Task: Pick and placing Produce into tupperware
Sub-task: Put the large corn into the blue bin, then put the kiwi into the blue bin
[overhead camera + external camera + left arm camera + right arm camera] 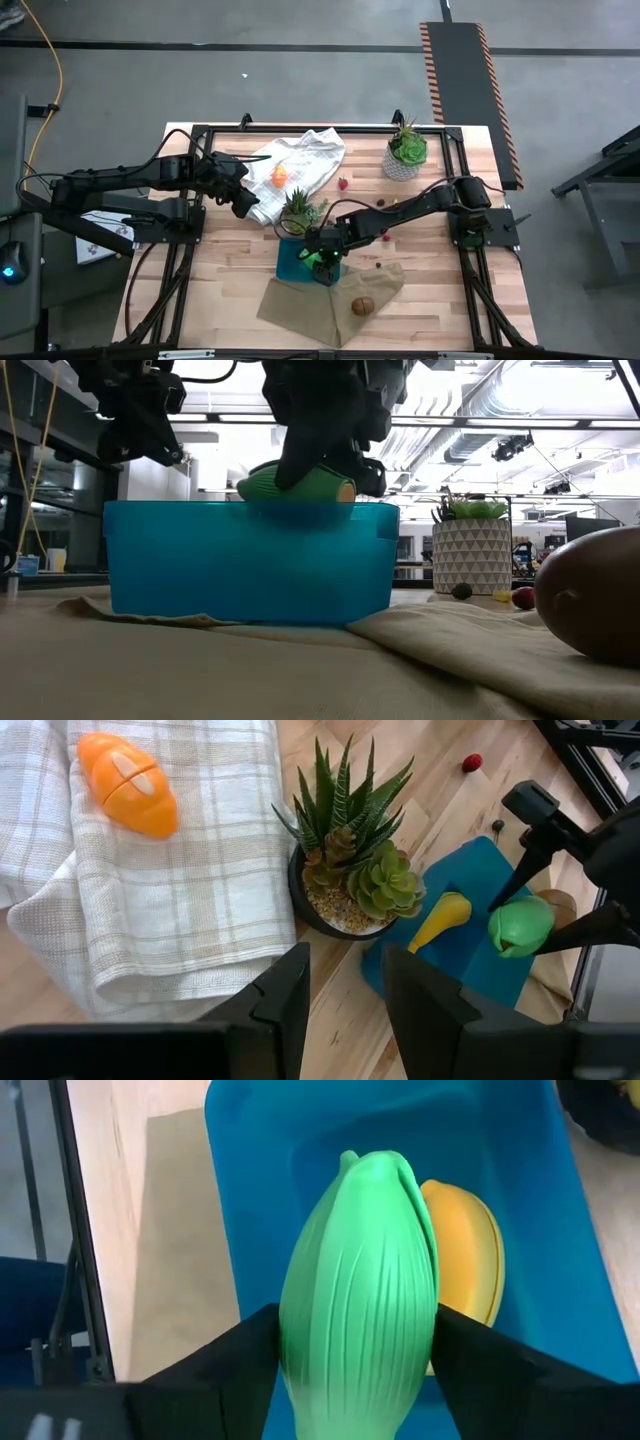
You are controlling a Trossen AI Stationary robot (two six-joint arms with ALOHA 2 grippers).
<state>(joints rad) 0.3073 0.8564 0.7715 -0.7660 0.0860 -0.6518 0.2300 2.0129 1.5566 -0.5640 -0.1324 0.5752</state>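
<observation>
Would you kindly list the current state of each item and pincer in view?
Green pepper: between the right pincer's fingers, above the tupperware.
Tupperware: on the tan cloth, holding a banana.
Right pincer: over the tupperware, around the pepper.
Left pincer: partly open, empty, over the white towel.
Orange piece: lying on the towel.
Kiwi: resting on the cloth.

The desk (230,270) is a pale wooden butcher-block top with a black frame around its edges. Directly on it lie a white checked towel (305,160) toward the back, a tan cloth (320,300) at the front, a white patterned pot with a green plant (405,155) at the back right, a dark pot with a spiky plant (300,212) near the middle, and a red berry (343,184) just beside the towel. A dark berry (377,266) lies by the cloth's edge.
</observation>
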